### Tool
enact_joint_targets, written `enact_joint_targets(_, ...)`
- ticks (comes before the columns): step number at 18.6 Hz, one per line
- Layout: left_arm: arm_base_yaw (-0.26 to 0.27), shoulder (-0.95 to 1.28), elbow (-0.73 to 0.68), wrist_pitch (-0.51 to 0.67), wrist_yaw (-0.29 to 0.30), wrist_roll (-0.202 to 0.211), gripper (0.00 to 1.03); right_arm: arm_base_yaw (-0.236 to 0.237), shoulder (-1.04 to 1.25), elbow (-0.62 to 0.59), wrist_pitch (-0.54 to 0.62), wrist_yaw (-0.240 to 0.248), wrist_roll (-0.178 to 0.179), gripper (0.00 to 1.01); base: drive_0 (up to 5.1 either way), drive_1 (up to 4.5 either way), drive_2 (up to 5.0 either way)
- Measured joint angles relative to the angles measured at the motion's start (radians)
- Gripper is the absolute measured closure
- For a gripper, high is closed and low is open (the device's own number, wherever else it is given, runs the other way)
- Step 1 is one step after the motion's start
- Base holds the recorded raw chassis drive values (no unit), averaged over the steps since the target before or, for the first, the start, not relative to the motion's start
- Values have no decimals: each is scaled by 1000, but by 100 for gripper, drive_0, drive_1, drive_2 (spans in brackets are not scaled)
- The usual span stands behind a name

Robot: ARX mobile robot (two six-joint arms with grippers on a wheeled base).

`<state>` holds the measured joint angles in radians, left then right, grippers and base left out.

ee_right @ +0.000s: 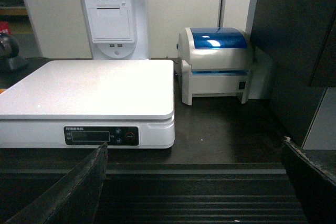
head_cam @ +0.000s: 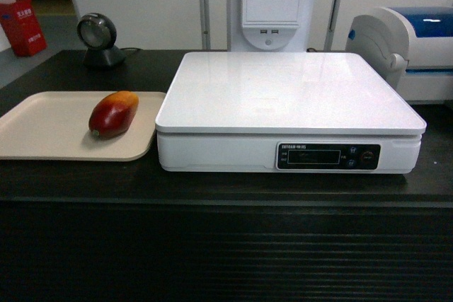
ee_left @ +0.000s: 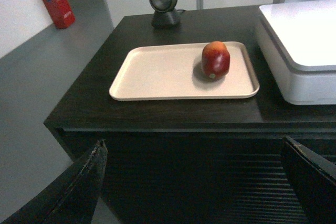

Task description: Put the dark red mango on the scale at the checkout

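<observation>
- While both arms sit low in front of the ribbed black checkout counter (head_cam: pixel 226 245), neither touches anything.
- Left gripper (ee_left: pixel 194 182): released, dark fingers (ee_left: pixel 79 182) spread wide at the bottom corners of its wrist view, nothing between them.
- Right gripper (ee_right: pixel 194 182): also released, fingers (ee_right: pixel 79 182) wide apart, nothing held.
- Glossy dark red mango with an orange-yellow end (ee_left: pixel 216 59) lies ahead of and above the left gripper, slightly right of its midline, well apart from the fingers.
- Mango rests on the flat beige rectangular tray (ee_left: pixel 157 72), toward the tray's right side.
- Large white box scale with a glossy square top plate and black display strip (ee_right: pixel 89 90) stands ahead-left of the right gripper; from the left gripper it is far right, just beside the tray.
- Scale plate is bare; mango not yet on it.
- White-and-blue rounded machine (ee_right: pixel 218 64) sits ahead of the right gripper, just right of the scale.
- Round black scanner on a stand (ee_left: pixel 164 3) stands beyond the tray, ahead of the left gripper.
</observation>
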<state>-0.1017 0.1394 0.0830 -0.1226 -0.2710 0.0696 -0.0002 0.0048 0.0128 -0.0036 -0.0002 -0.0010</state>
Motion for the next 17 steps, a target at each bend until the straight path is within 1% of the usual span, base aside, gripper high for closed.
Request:
enact_joint_targets(1,3,11,8,7,-16,12,5,0,0,0,1,0,0,3,0,0,0)
enact_joint_targets(2,14,32,24,44,-32,27,5,0,0,0,0,1,0,3,0,0,0)
enact_joint_targets(3,35,60,51,100,-3,46,5,0,0,0,0,0,0,3,0,0,0)
enact_joint_targets(4,52,100,69,146,24,55,5,0,0,0,0,0,0,3,0,0,0)
enact_joint_targets(5,79,166,84,210,71,71,5,0,0,0,0,0,0,3,0,0,0)
enact_joint_targets(6,155,354,107,366,193,79,5,0,0,0,0,0,0,3,0,0,0)
enact_joint_targets(7,229,685,223,599,337,87,5,0,0,0,0,0,0,3,0,0,0)
enact_joint_targets(8,216,836,298,654,371,94,5,0,0,0,0,0,0,3,0,0,0)
enact_joint_targets(9,195,984,372,654,409,94,5,0,0,0,0,0,0,3,0,0,0)
enact_joint_targets(10,178,1122,444,650,434,90,5,0,0,0,0,0,0,3,0,0,0)
enact_joint_targets(11,168,1215,509,634,450,79,5,0,0,0,0,0,0,3,0,0,0)
enact_joint_targets(12,154,1335,612,611,462,68,5,0,0,0,0,0,0,3,0,0,0)
enact_joint_targets(13,146,1412,684,587,465,63,5,0,0,0,0,0,0,3,0,0,0)
enact_joint_targets(15,131,1538,800,543,455,64,5,0,0,0,0,0,0,3,0,0,0)
enact_joint_targets(16,122,1625,882,489,463,63,5,0,0,0,0,0,0,3,0,0,0)
enact_joint_targets(17,117,1671,925,465,458,67,5,0,0,0,0,0,0,3,0,0,0)
